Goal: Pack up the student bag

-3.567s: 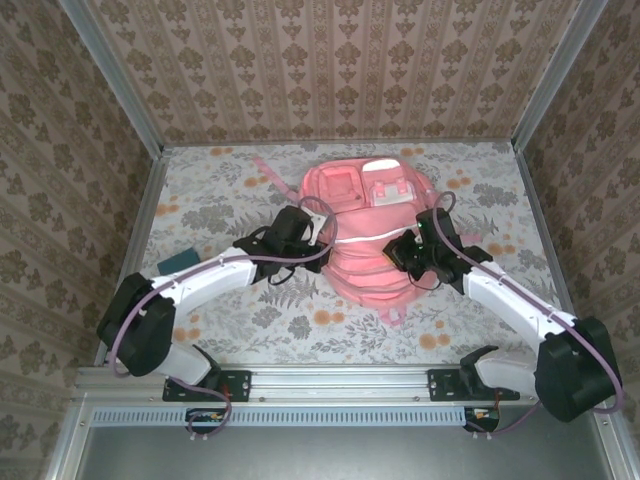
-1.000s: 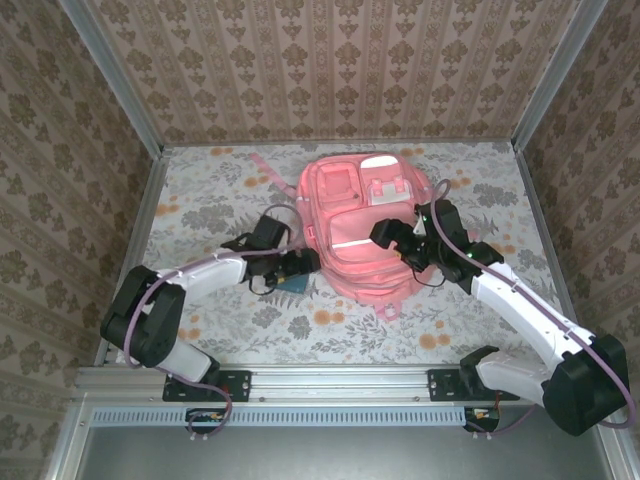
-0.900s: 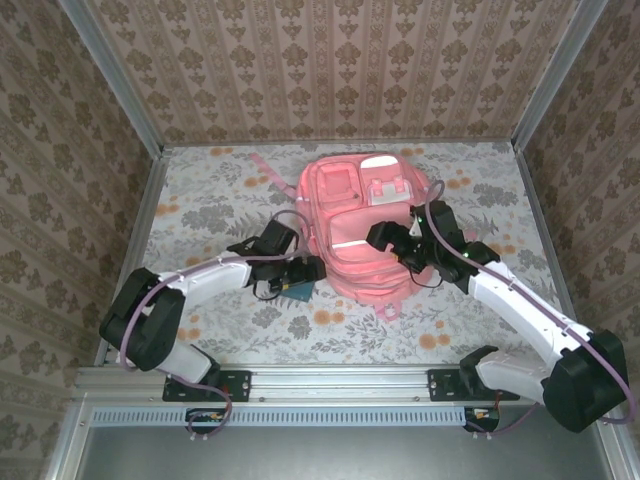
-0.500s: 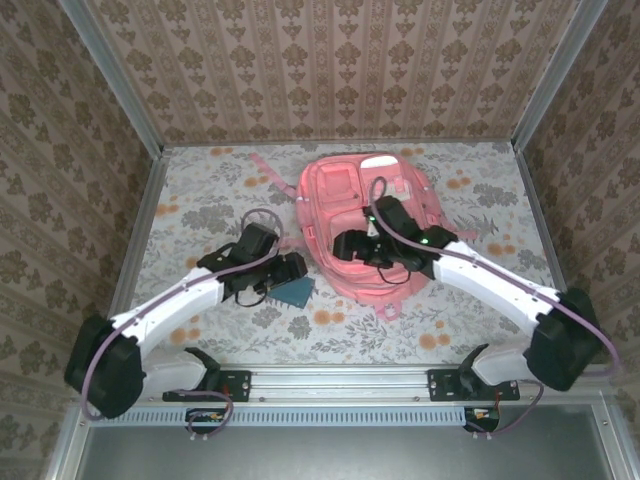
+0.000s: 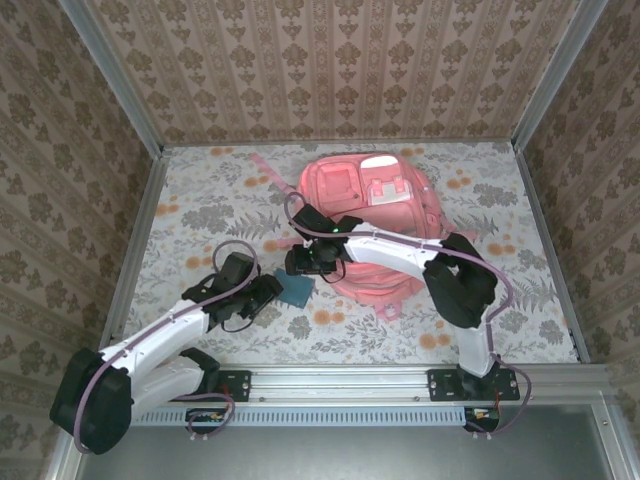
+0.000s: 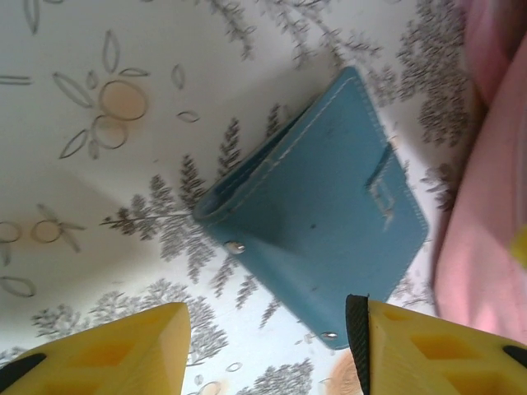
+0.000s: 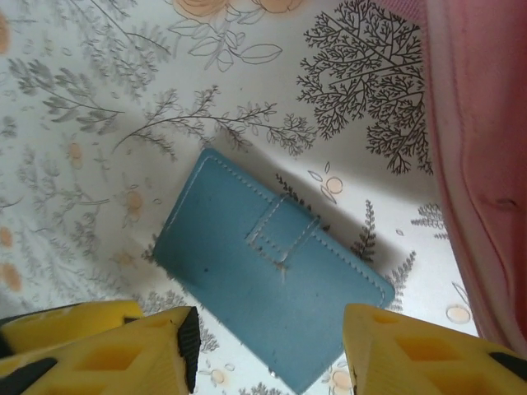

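Top external: fixed above and behind the arm bases, facing forward and down, far enough to take in the whole table (image 5: 200,200). Left wrist: close above the table, facing down, its own fingers (image 6: 115,350) at the lower edge. Right wrist: likewise close and downward, fingers (image 7: 412,354) at the lower edge. All three views share the case (image 5: 296,290) and the adjacent edge of the bag (image 5: 400,215). In both wrist views the bag lies at the right edge.

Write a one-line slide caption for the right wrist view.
Right pincer, jaws apart, poised over a teal case lying on the floral table beside the pink student bag.
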Motion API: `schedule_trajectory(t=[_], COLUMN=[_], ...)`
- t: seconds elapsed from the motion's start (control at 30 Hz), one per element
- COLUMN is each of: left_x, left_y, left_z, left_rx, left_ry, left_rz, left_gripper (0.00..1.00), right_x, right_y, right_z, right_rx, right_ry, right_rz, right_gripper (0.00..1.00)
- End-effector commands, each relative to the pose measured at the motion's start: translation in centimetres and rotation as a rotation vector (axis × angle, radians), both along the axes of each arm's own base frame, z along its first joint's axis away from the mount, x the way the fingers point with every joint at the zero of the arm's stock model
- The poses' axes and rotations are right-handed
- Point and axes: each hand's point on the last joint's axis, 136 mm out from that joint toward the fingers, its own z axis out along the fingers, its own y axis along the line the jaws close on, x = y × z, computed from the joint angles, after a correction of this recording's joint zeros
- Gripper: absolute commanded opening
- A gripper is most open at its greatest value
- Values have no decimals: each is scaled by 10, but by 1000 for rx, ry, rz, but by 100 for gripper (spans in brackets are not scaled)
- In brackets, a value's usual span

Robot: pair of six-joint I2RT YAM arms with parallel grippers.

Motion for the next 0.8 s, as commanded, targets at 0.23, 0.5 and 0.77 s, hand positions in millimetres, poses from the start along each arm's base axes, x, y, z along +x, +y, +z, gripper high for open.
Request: schedule_trajectory(t=[0.23, 0.5, 0.77], left_x=[13, 9, 19], left_y=[-16, -11, -23], left_z=[-8, -22, -24], left_rx=[-83, -49, -67], left_ry=[18, 66, 77], left_rz=[11, 31, 12], left_gripper=[49, 49, 48], right_x=[-7, -9, -14], right_y=[-12, -22, -28], right_z=[-31, -33, -46], right_rx=[-187, -259, -296], right_ry=[60, 45, 55], right_rz=[186, 326, 433], right_gripper=[46, 45, 43])
